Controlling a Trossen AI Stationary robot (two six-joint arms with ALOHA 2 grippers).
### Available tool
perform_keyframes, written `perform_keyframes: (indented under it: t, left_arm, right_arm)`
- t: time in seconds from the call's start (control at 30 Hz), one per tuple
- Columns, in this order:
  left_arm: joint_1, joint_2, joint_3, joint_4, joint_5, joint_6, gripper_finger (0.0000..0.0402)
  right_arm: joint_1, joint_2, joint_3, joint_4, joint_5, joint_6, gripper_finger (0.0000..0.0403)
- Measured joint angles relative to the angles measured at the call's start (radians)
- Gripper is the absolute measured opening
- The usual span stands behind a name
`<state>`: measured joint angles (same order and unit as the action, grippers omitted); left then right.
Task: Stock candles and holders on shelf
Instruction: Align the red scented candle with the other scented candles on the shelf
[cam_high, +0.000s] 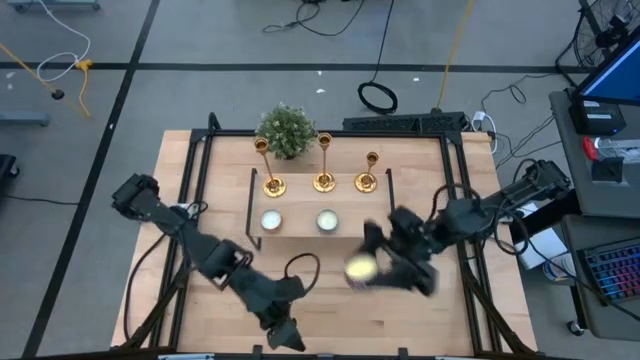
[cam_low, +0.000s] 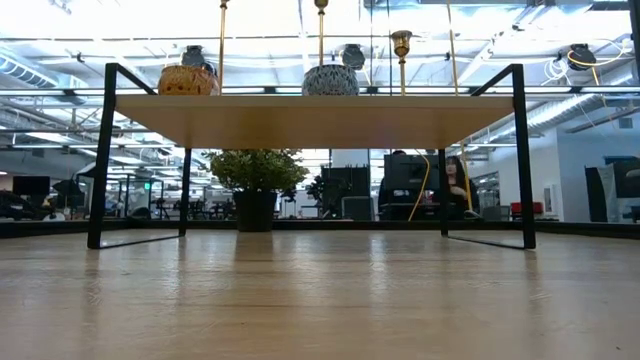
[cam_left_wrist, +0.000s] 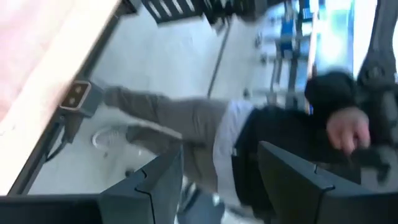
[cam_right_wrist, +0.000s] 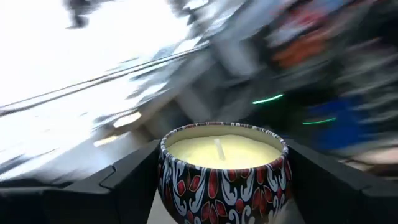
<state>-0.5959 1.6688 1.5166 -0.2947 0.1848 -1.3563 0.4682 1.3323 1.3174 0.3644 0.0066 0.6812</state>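
Above table (cam_high: 200, 300), candle (cam_right_wrist: 222, 167) between tool (cam_right_wrist: 222, 186) fingers.

Wooden table (cam_high: 200, 250) bearing shelf (cam_high: 300, 232) with three holders (cam_high: 323, 182), two candles (cam_high: 271, 221).

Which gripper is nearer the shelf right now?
Right. The right gripper, holding the yellowish candle, sits just off the shelf front corner; the left gripper is at the table's near edge.

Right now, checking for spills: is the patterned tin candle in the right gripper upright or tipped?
Upright: the yellow-wax patterned tin candle sits level, wick up, between fingers.
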Motion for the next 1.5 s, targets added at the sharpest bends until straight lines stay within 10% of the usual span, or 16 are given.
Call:
perform_keyframes:
  t: [0.6, 1.13, 1.5]
  left_arm:
    - [-0.37, 0.0, 0.0, 0.039, -1.14, -0.305, 0.0159]
    - [-0.392, -0.003, 0.0, 0.035, -0.83, -0.188, 0.0169]
    - [-0.434, -0.003, 0.0, 0.019, -0.81, -0.194, 0.0173]
  right_arm:
    - [0.167, 0.021, -0.001, -0.629, 1.062, 0.019, 0.0295]
    - [0.14, 0.356, -0.002, -0.16, 1.564, -0.182, 0.0295]
    - [0.134, 0.43, -0.002, 0.186, 1.565, -0.587, 0.0295]
